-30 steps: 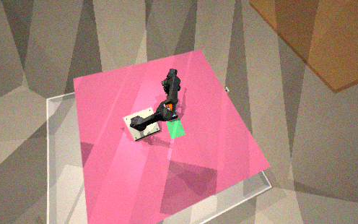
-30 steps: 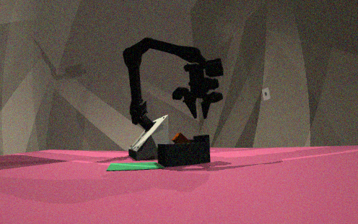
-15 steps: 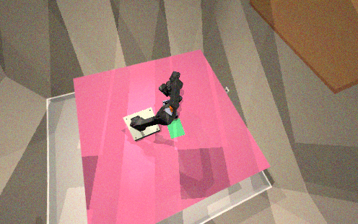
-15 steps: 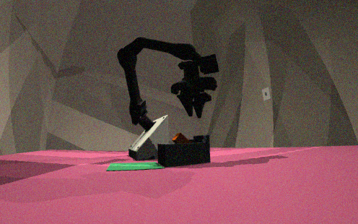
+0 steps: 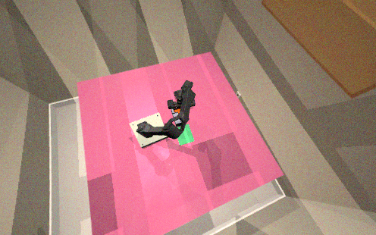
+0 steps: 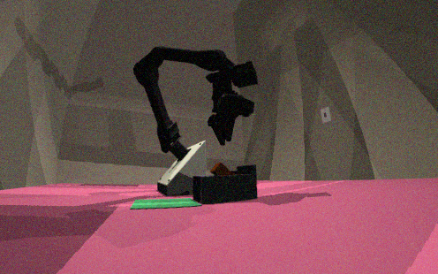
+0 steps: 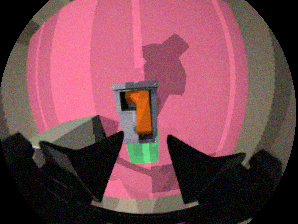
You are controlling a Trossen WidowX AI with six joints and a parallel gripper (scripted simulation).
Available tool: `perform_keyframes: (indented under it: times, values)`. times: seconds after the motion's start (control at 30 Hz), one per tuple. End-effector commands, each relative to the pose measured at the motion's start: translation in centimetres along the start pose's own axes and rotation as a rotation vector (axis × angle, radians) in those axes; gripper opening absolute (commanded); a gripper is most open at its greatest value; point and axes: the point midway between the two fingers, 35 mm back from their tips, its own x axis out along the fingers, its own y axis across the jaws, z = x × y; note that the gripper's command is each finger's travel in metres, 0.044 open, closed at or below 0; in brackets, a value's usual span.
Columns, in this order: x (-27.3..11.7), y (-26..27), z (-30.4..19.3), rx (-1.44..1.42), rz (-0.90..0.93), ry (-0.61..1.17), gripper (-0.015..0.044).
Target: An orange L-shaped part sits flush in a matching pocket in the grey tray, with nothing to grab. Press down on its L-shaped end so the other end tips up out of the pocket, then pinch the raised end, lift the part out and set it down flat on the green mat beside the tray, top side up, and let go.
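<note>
The orange part (image 5: 177,111) (image 6: 220,168) (image 7: 143,112) is tipped in the grey tray (image 6: 225,190) (image 7: 129,120). Its end nearer the mat stands above the tray's rim, and its L-shaped end is low in the pocket at the far side in the wrist view. The green mat (image 5: 186,137) (image 6: 165,203) (image 7: 143,154) lies flat beside the tray and is bare. My gripper (image 6: 224,143) (image 7: 145,136) is open and empty, above the tray with its fingertips pointing down, clear of the part. The arm hides some of the tray in the top view.
The slanted white-topped block (image 5: 156,120) (image 6: 184,163) (image 7: 75,131) carrying the arm's base stands close to the tray and mat. All stand on the pink table top (image 5: 131,95) (image 6: 307,230). A brown surface (image 5: 343,49) lies beyond it at the upper right in the top view.
</note>
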Motion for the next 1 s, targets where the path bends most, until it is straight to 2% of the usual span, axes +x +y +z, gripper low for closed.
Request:
perform_keyframes:
  times: [0.0,0.17,0.37,0.97]
  values:
    - [0.4,0.0,-1.1,-0.154,0.007,0.017,0.028]
    - [0.8,0.0,-1.1,-0.154,0.007,0.017,0.028]
    - [3.4,0.0,-1.1,-0.154,0.006,0.018,0.028]
    - [5.9,0.0,-1.1,-0.154,0.006,0.018,0.028]
